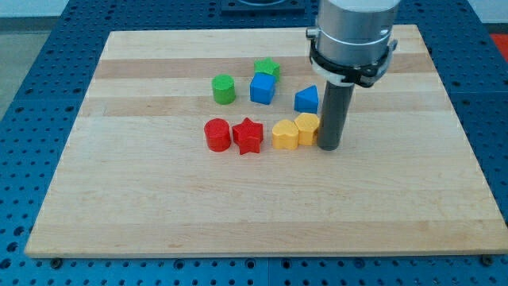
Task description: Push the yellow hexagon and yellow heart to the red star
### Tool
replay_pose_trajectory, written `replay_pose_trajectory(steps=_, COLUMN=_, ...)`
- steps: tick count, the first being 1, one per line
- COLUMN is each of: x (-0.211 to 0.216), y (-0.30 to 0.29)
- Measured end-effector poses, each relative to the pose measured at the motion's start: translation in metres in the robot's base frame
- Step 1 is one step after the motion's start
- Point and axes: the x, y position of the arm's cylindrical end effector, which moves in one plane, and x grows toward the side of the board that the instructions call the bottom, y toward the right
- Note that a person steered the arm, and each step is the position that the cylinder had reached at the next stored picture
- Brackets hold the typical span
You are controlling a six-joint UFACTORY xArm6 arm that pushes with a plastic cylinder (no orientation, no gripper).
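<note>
mid-push, judging by my tip (329,147) pressed against the yellow hexagon (309,127) on the side away from the red star (248,135), with the yellow heart (285,134) between hexagon and star, just short of it; no hand fitted, so nothing to open or close; next, probably a steady shove starward.

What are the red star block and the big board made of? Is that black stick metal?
The red star block looks like matte plastic: even solid colour, soft rounded edges, no grain. The big board looks like pale wood, with joined planks and grain streaks showing. The black stick ending in my tip, right of the yellow blocks, has a dull dark surface; metal or plastic, I can't tell.
</note>
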Motion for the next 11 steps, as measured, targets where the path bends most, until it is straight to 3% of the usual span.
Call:
replay_pose_trajectory(steps=4, x=-0.028, y=0.034)
replay_pose_trajectory(steps=11, x=-0.022, y=-0.015)
